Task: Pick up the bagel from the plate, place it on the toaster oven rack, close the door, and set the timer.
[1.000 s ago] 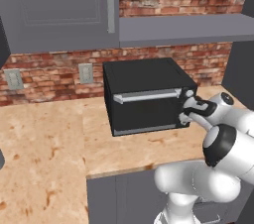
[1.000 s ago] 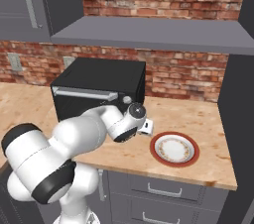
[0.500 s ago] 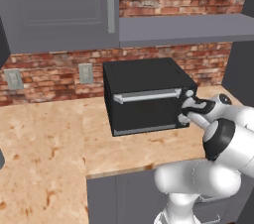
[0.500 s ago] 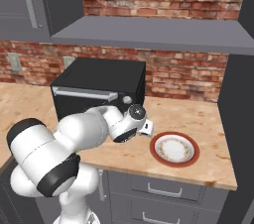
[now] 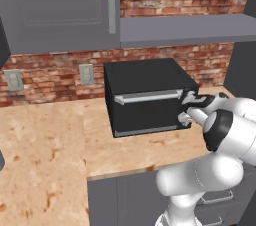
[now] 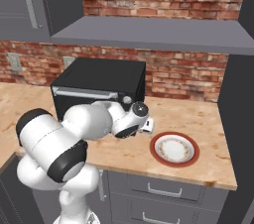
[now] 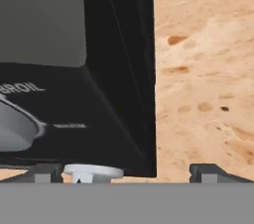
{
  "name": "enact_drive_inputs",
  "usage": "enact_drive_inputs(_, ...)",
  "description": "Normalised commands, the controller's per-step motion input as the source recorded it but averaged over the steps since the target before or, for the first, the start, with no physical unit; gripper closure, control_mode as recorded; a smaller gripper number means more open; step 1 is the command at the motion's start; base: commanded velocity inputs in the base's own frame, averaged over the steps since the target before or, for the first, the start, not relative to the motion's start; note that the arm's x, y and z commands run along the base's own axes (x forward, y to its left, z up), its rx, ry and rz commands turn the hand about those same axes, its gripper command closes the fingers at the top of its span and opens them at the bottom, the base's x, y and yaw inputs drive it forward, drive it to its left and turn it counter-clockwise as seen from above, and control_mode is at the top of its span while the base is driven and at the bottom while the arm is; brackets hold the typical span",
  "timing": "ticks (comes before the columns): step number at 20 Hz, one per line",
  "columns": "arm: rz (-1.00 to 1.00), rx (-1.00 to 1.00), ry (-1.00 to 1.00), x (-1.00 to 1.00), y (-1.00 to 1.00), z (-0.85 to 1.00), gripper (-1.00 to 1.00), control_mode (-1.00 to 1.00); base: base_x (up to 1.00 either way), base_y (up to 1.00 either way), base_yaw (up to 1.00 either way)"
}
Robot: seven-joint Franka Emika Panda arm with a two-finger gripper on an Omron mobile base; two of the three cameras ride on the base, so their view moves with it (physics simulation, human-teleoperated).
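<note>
Speckled tan bench [image 5: 60,145] is running under a red brick wall [image 6: 188,77], grey upper cabinets [image 5: 55,10] and a grey shelf [image 6: 149,34] hanging above, grey drawers [image 6: 163,191] sitting below. Toaster oven [image 5: 145,95] is standing on the bench at the wall, door [image 5: 147,110] sitting shut with its silver bar handle [image 5: 147,97] across the top. Plate [image 6: 175,148] is lying on the bench right of the oven, well apart from it, looking bare. Hand [image 5: 189,110] is hovering right at the oven's right front panel, by the knob column; in the hand view a grey knob [image 7: 17,129] and a white knob [image 7: 93,172] are sitting just ahead of the fingertips [image 7: 208,172]. Hand is standing wide, gripping nothing. Arm is bending forward from the base, wrist pointing toward the oven front.
</note>
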Motion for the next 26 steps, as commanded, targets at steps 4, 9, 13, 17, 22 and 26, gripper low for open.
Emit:
enact_drive_inputs(4,0.0,0.0,0.0,0.2,-0.02,-0.22,-1.0,-1.0,0.0,0.0,0.0)
enact_drive_inputs(9,0.0,0.0,-0.01,0.05,-0.02,-0.31,-1.0,-1.0,0.0,0.0,0.0)
enact_drive_inputs(13,0.0,0.0,-0.02,0.01,-0.04,-0.27,1.0,-1.0,0.0,0.0,0.0)
enact_drive_inputs(17,0.0,0.0,0.0,0.02,-0.19,-0.22,1.0,-1.0,0.0,0.0,0.0)
enact_drive_inputs(22,-0.01,0.0,0.0,0.0,-0.63,-0.26,1.0,-1.0,0.0,0.0,0.0)
enact_drive_inputs(26,-0.01,0.0,0.0,0.0,-0.86,-0.24,1.0,-1.0,0.0,0.0,0.0)
